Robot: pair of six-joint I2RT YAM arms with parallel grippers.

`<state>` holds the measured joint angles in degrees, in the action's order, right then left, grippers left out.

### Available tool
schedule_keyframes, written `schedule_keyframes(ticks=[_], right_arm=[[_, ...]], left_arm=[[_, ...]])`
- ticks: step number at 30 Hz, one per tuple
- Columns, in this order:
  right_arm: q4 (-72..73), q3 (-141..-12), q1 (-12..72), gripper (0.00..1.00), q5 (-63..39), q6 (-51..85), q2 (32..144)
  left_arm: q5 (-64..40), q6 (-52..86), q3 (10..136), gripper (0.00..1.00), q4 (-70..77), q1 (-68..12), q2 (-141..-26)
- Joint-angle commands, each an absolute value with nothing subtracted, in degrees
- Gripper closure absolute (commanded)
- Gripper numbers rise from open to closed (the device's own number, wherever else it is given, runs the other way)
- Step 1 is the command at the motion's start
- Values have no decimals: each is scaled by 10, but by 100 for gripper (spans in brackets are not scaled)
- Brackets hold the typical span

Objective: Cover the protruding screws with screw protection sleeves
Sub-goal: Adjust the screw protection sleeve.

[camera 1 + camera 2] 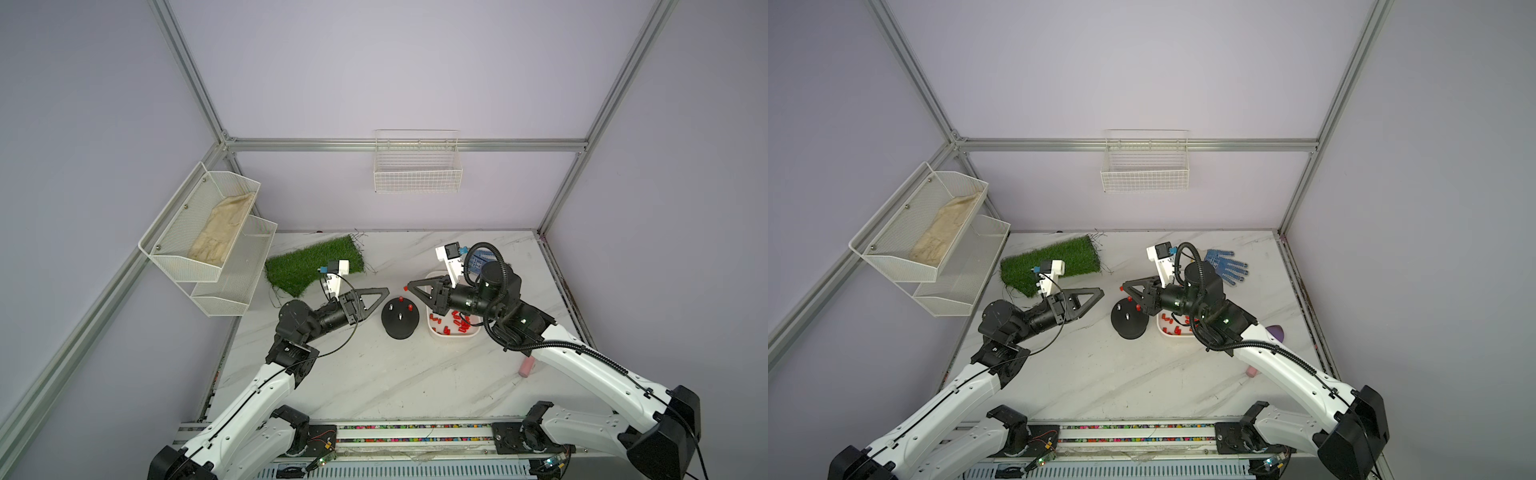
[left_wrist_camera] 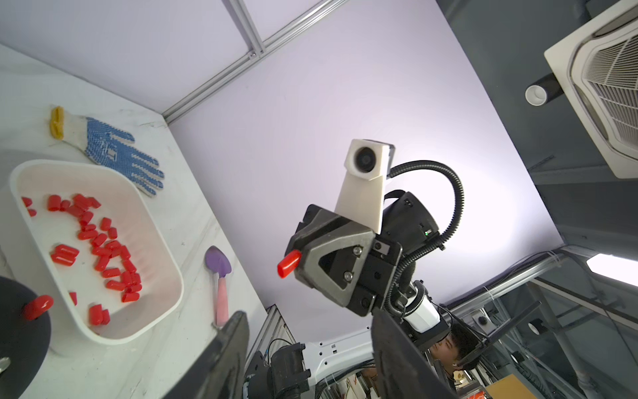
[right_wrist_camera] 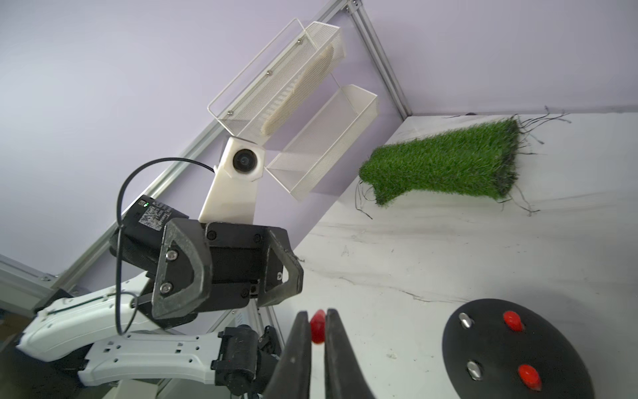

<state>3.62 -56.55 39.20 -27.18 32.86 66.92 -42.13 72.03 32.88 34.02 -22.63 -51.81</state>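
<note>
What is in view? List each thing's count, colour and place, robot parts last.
dome base: 1, black, table centre.
bare screws: 2, silvery, on base.
capped screws: 2, red, on base.
loose sleeves: many, red, in tray.
tray: 1, white, right of base.
glove: 1, blue-dotted, behind tray.
trowel: 1, purple, beside tray.
grass mat: 1, green, back left.
mesh shelf: 1, white, left wall.
cloth: 1, beige, in shelf.
wire basket: 1, white, back wall.
left arm: 1, white, jaws open, empty.
right arm: 1, white, jaws gripping red sleeve.
</note>
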Motion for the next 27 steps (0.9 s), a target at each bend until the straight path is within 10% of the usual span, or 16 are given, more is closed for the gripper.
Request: schedule_keyframes(ticks=[1,27], right_arm=[[130,-548,389,87,-315,399,663],[236,-514,393,87,-380,473,682]], left_arm=[[-438,730,322,48,406,-233,-519],[-439,708,357,80,415,-270,-548]])
